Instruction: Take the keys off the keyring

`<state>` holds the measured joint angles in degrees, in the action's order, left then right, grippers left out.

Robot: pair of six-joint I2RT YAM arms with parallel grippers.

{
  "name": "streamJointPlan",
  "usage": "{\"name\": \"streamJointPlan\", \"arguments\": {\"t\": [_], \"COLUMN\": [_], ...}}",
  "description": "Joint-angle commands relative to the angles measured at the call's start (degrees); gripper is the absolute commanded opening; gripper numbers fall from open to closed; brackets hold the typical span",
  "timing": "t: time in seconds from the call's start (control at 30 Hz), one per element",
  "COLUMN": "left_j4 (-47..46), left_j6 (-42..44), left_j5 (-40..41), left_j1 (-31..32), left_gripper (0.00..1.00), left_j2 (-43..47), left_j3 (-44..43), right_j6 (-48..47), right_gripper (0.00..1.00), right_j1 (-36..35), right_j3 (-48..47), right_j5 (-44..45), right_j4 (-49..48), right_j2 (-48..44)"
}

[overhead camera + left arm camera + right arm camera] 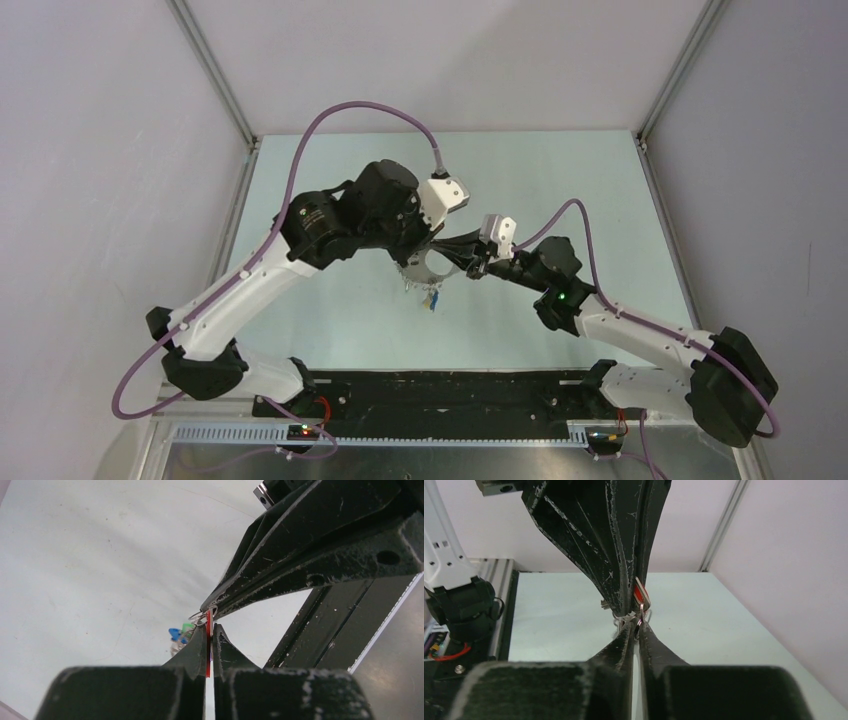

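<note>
My left gripper (210, 628) is shut on the red head of a key (208, 647), held edge-on between its fingers above the table. The thin metal keyring (199, 617) shows as wire loops at its tips. Blue (174, 633) and green (188, 627) key heads hang just behind. My right gripper (638, 628) meets it tip to tip and is shut on the keyring wire (640, 621), with the red key head (639, 593) just above. In the top view both grippers (462, 260) join over the table's middle, and the keys (432, 297) dangle below them.
The pale green table (560, 180) is bounded by grey walls and aluminium posts (215, 75). A black rail (450, 390) runs along the near edge between the arm bases. Purple cables (330, 120) loop over both arms.
</note>
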<state>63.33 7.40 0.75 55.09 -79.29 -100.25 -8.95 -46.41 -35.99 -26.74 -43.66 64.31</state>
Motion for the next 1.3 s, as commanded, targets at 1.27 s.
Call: {"name": "streamJointPlan", "arguments": {"t": [1.27], "left_j4": [1.2], "left_j6": [-10.2], "left_j5": [-16.7], "left_j1": [-14.4], "left_gripper": [0.00], "left_j2": [-4.9], "left_j3": [0.2], "right_j6": [-4.1], "right_gripper": [0.00], "right_j1": [-0.2], "right_j3": [8.5], "right_j5": [10.7], "right_j4": [-2.6], "right_j2": [-15.5]}}
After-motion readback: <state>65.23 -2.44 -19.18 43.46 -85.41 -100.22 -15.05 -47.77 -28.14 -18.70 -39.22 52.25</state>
